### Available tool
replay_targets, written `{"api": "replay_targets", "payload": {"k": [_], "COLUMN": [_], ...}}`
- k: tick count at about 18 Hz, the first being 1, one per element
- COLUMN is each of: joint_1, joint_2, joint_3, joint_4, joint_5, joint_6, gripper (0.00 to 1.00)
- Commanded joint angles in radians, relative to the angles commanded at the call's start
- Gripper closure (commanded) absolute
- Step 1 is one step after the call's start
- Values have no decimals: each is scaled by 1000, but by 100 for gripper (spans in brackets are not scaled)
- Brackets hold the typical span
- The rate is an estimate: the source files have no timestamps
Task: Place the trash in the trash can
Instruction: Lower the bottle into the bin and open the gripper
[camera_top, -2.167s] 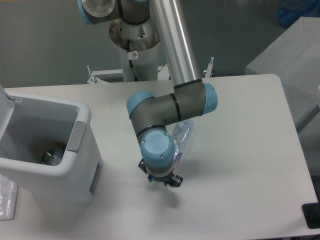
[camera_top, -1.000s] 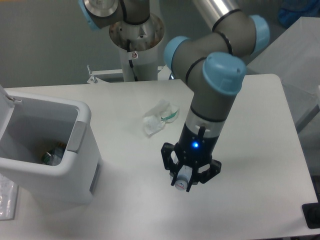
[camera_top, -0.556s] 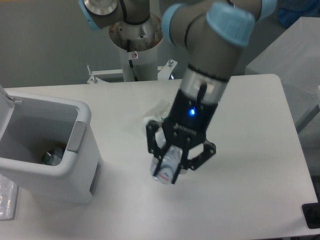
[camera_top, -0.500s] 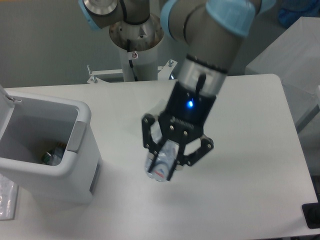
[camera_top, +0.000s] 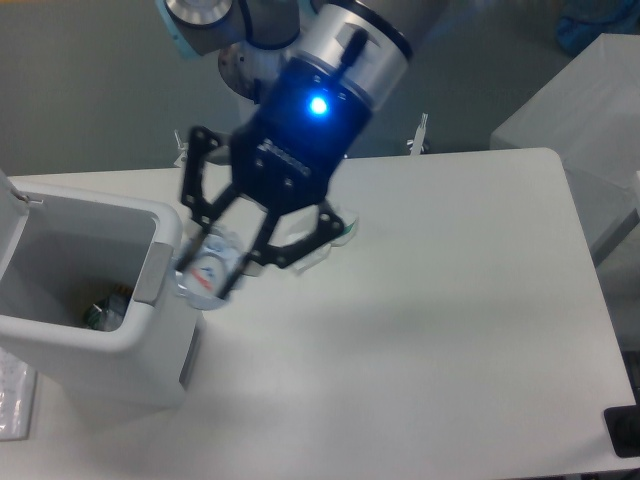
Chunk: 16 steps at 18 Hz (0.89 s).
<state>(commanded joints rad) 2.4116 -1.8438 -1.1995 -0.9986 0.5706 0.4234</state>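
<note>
Lifted off the table earlier, the bottle (camera_top: 207, 277) hung pinched in the gripper (camera_top: 222, 270) at the trash can's (camera_top: 120, 340) right rim.
Releasing well meant carrying it further left over the opening first; some trash already lay inside, the wrapper (camera_top: 342, 229) remained on the table (camera_top: 470, 330).

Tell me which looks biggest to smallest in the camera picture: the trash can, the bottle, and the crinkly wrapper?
1. The trash can looks far the biggest.
2. The bottle, held up in the gripper, comes next, though being nearer the camera may enlarge it.
3. The wrapper looks smallest, but the gripper hides most of it, so the last two are unsure.
</note>
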Motion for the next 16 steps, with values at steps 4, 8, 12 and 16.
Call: {"api": "replay_targets", "payload": {"k": [4, 8, 12, 16], "joint_1": [-55, -69, -89, -115], "joint_2": [2, 15, 11, 6], "joint_3": [-23, -23, -25, -63], "joint_4": [0, 12, 14, 38], "joint_5": [2, -2, 0, 0], "joint_6": [-2, -8, -8, -3], "gripper": [80, 80, 80, 78]}}
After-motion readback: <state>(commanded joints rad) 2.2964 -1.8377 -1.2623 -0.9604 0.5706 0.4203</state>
